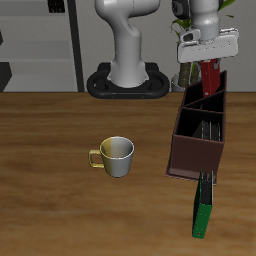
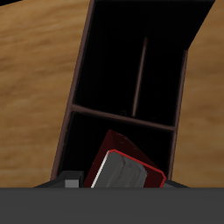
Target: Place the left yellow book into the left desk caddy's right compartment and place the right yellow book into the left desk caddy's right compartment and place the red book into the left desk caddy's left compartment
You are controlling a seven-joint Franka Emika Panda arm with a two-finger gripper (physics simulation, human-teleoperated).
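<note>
Red book (image 1: 211,74) is hanging upright in the hand (image 1: 207,58) over the far end of the left desk caddy (image 1: 190,152). Judging by its look, it is thin, stiff and light, with a slick cover, best pinched across its flat faces near one edge. The fingers are closing narrowly on its upper edge, touching nothing else.

The arm reaches down at the table's back, its hand (image 1: 211,68) clamped, fingers pointing downward.
</note>
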